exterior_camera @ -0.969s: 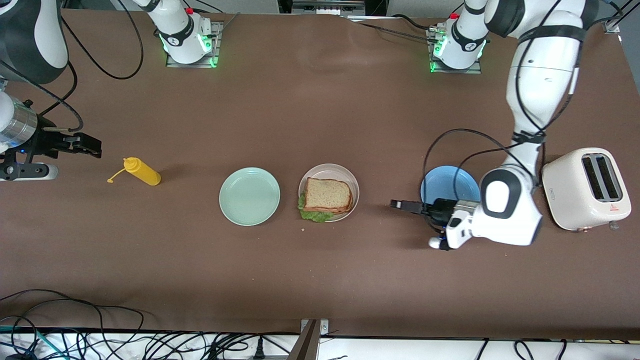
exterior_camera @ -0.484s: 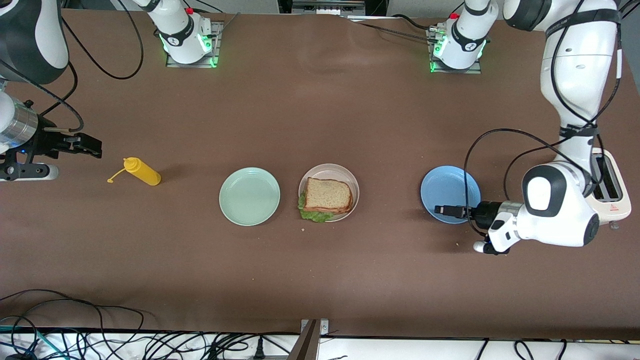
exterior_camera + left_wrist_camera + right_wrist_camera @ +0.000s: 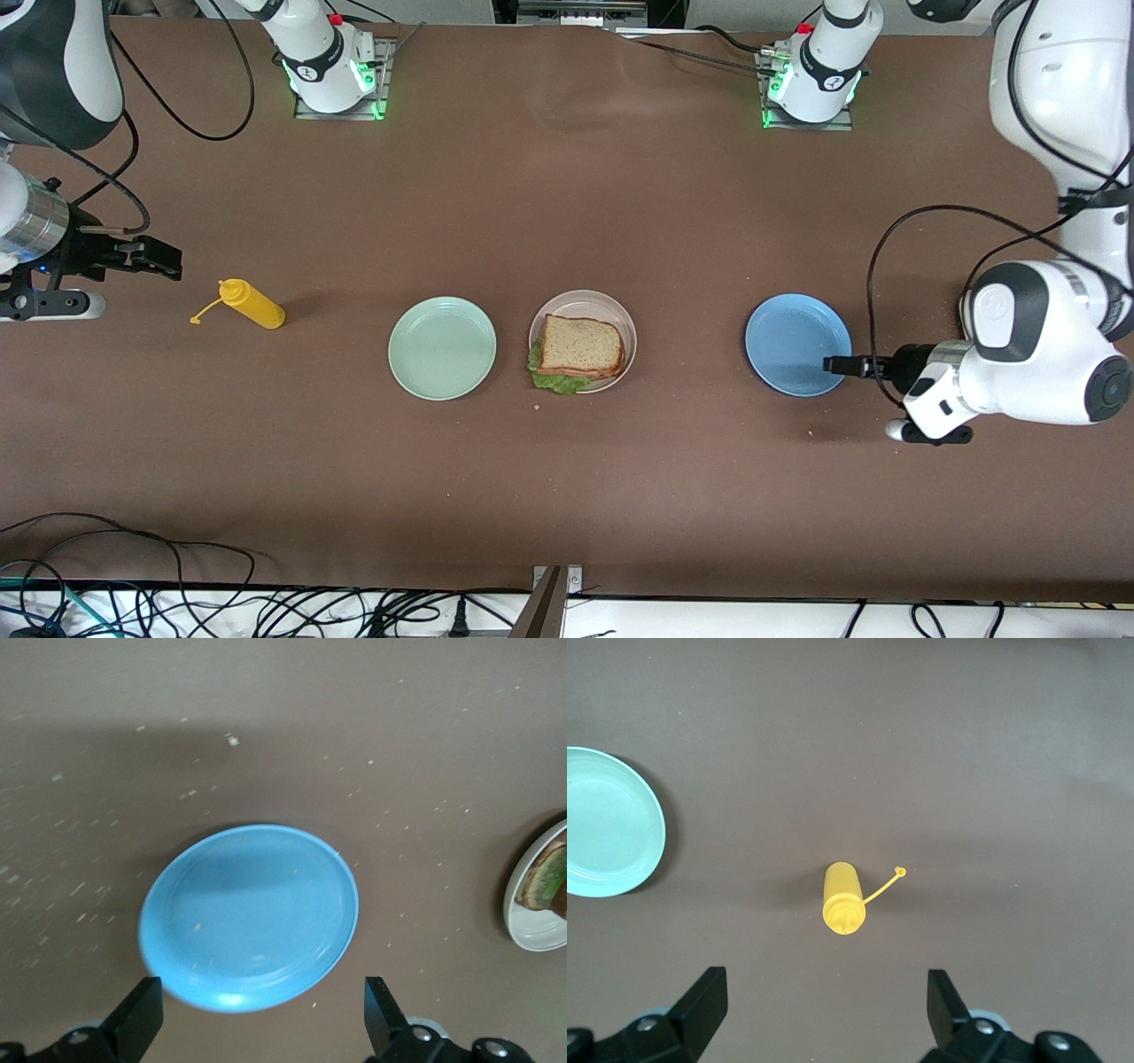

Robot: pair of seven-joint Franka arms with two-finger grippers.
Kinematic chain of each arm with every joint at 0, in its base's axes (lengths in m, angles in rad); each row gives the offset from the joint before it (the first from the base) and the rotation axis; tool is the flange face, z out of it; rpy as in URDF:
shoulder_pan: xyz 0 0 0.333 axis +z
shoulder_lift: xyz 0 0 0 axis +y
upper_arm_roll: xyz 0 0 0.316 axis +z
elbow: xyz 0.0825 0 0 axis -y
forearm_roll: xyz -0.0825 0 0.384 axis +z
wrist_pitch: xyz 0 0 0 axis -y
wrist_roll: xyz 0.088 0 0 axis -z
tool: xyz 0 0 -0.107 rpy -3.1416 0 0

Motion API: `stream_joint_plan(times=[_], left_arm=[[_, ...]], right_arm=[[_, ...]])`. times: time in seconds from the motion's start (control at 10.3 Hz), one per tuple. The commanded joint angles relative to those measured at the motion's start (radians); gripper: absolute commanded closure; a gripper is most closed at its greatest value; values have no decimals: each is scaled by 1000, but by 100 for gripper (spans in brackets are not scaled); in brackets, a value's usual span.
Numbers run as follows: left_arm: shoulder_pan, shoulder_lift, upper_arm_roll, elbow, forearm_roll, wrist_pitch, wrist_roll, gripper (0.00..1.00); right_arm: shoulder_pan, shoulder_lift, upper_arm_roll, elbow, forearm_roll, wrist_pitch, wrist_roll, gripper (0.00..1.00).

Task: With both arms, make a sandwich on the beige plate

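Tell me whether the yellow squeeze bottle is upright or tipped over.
Tipped: the yellow plastic squeeze bottle lies on its side on the brown table, its tethered cap off.

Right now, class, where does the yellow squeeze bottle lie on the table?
In the front view the yellow squeeze bottle lies on its side toward the right arm's end, between the open right gripper and the mint green plate.

My table [image 3: 567, 195] looks brown, dull and a bit rough. The blue plate [image 3: 250, 914] is smooth and shiny. The yellow bottle [image 3: 843, 897] looks like plastic.
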Motion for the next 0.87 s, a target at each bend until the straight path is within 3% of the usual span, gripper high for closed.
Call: stream_joint_plan(times=[0.0, 0.29, 0.77], left_arm=[[0, -88, -6, -22, 131, -72, -73, 0], [6, -147, -4, -21, 244, -165, -75, 0], [4, -234, -11, -16, 240, -251, -70, 0]], right_arm=[[-12, -17, 9, -18, 59, 16, 18, 0], [-12, -17, 7, -18, 89, 18, 120, 0], [-15, -7, 7, -17, 82, 29, 103, 0]])
